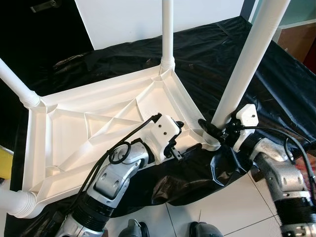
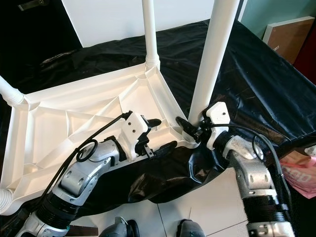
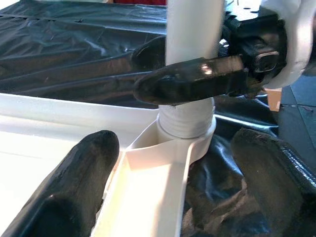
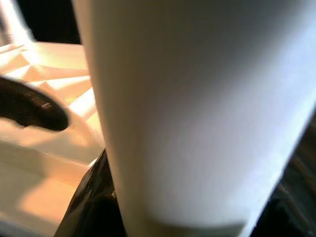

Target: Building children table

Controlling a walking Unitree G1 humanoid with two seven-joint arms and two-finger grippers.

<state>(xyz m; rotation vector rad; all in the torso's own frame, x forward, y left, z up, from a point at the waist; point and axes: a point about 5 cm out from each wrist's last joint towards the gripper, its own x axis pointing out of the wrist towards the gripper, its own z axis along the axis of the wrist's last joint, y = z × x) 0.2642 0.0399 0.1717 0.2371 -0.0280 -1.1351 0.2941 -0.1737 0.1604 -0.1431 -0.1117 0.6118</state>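
Both grippers meet at one corner: right gripper [image 1: 215,129] clamps the table leg [image 1: 242,74]; left gripper [image 2: 160,134], fingers spread, straddles the tabletop's [image 1: 74,143] rim

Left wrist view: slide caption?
Right pincer clamps the white table leg above its corner socket; left pincer open.

Black plastic sheet [image 1: 207,54] covers the work surface, crumpled and glossy, drooping over the near edge. White tiled floor [image 1: 212,207] with dark grout lines below that edge. White wall panel [image 1: 128,19] behind the far edge, dark area [image 1: 34,29] at the far left. Teal wall [image 2: 266,12] at the far right, with a brown wooden board [image 2: 289,34] leaning there. Pink bag [image 2: 301,177] on the floor, right. Bright daylight.
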